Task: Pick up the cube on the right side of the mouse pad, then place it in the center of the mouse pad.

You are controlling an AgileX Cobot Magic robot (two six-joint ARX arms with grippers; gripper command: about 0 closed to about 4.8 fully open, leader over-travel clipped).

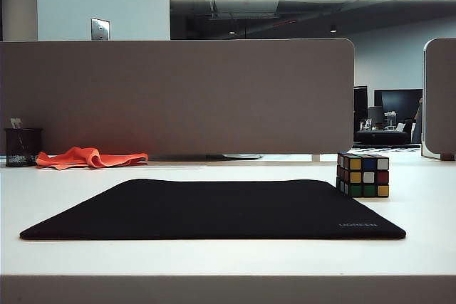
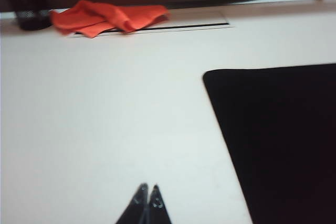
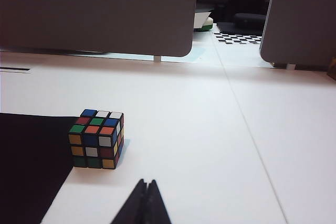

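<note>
The cube [image 1: 363, 174], a scrambled puzzle cube with black edges, stands on the white table just off the right edge of the black mouse pad [image 1: 214, 208]. In the right wrist view the cube [image 3: 96, 138] sits at the pad's edge [image 3: 26, 161], a short way ahead of my right gripper [image 3: 147, 183], which is shut and empty. My left gripper [image 2: 148, 187] is also shut with nothing in it, over bare table beside the pad's left corner [image 2: 278, 140]. Neither gripper shows in the exterior view.
An orange cloth [image 1: 89, 157] and a black mesh pen cup [image 1: 22, 147] lie at the back left. A grey partition [image 1: 178, 97] closes the desk's far side, with a second panel [image 1: 440, 97] at the right.
</note>
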